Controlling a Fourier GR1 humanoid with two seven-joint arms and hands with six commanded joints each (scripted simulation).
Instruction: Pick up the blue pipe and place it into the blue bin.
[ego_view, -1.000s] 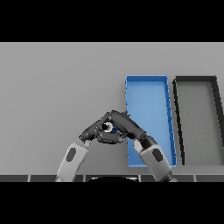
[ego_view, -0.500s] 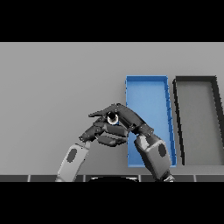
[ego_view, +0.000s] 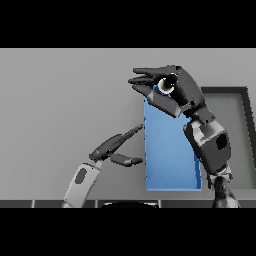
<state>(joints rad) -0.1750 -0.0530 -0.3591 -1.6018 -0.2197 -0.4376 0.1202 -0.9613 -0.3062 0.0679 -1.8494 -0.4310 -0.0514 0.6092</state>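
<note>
The blue pipe (ego_view: 164, 84) shows end-on as a pale ring with a dark hole and a sliver of blue beside it. My right hand (ego_view: 186, 88) is shut on the pipe, fingers curled over it and thumb under. It holds the pipe up in the air over the far end of the blue bin (ego_view: 170, 160). The long rectangular bin lies on the table right of centre, and my right forearm hides part of its right wall. My left hand (ego_view: 111, 147) is open, low and left of the bin, its straight fingers pointing at the bin's left wall.
A dark grey bin (ego_view: 239, 130) of similar shape lies just right of the blue one, partly hidden by my right arm. Grey tabletop (ego_view: 60, 110) spreads to the left and far side.
My right hand has risen with the pipe, moving up and toward the bin's far end. My left hand has come off the pipe and stays low with straight fingers.
</note>
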